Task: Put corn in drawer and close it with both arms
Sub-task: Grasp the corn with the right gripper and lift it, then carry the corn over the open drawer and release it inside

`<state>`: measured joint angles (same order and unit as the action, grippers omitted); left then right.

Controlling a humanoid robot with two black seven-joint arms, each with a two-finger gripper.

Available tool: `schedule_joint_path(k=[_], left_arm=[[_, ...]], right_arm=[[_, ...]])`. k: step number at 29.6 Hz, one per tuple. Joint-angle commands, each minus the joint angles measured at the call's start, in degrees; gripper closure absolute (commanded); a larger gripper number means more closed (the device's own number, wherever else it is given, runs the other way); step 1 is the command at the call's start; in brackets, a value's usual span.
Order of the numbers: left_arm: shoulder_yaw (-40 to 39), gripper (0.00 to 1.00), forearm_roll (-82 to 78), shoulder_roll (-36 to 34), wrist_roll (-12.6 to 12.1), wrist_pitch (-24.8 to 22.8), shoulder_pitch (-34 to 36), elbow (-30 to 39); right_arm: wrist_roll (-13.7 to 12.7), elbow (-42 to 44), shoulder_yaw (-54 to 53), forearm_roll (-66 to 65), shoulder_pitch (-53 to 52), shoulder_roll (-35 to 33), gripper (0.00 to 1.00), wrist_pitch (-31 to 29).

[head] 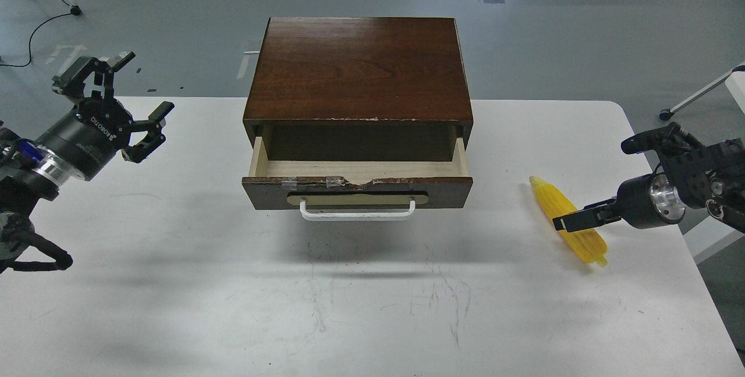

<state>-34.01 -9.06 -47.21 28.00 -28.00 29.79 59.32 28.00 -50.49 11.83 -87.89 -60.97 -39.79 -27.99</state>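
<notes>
The corn (pixel 546 194) lies flat on the white table (pixel 174 295), right of the cabinet, pointed end away from me. The drawer (pixel 358 191) is pulled open, with its pale wood inside empty and its white bar handle (pixel 357 215) facing me. My right gripper (pixel 573 221) comes in from the right, low over the middle of the corn; it is seen side-on, so its fingers cannot be told apart. My left gripper (pixel 145 82) is open and empty, held above the table's far left, well apart from the drawer.
The dark brown cabinet (pixel 358 68) stands at the table's far middle. The table's right edge is to the right of the corn. A white table leg (pixel 698 95) and cables lie on the grey floor beyond.
</notes>
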Motion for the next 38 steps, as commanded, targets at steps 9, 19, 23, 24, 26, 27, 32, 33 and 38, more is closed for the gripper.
schedule_joint_path(k=[9,19,23,24,26,27,32,33,38], left_arm=[[0.0,0.01,0.01,-0.08,0.0,0.0,0.09,0.0],[-0.09,0.01,-0.87,-0.08,0.0,0.0,0.0,0.0],[-0.18,0.01,-0.87,-0.17,0.0,0.0,0.09,0.01],[-0.27,0.01,-0.87,-0.17,0.0,0.0,0.09,0.09],[-0.27,0.01,-0.87,-0.25,0.0,0.0,0.09,0.09],[-0.27,0.01,-0.87,-0.43,0.0,0.0,0.09,0.01],[-0.27,0.01,-0.87,-1.31,0.0,0.0,0.09,0.27],[-0.18,0.01,-0.96,-1.57,0.0,0.0,0.09,0.36],[-0.18,0.01,-1.31,-2.63,0.0,0.0,0.0,0.44]], right_arm=[[0.0,0.57,2.75,0.0,-0.46,1.03,0.78,-0.01],[0.0,-3.12,2.4,1.23,-10.29,0.32,0.92,-0.01],[0.0,-5.67,2.49,5.44,-22.85,0.41,0.91,-0.01],[0.0,-5.94,2.58,6.58,-24.96,0.59,0.91,-0.01],[0.0,-7.51,2.84,9.31,-30.68,1.37,0.91,-0.01],[0.0,-8.74,3.1,10.45,-34.44,3.38,0.9,-0.01],[0.0,-13.05,7.14,10.81,-44.13,10.07,0.9,-0.01],[0.0,-14.71,8.37,10.72,-45.97,11.65,0.89,-0.01],[0.0,-20.6,11.45,9.41,-49.85,15.69,0.89,-0.01]])
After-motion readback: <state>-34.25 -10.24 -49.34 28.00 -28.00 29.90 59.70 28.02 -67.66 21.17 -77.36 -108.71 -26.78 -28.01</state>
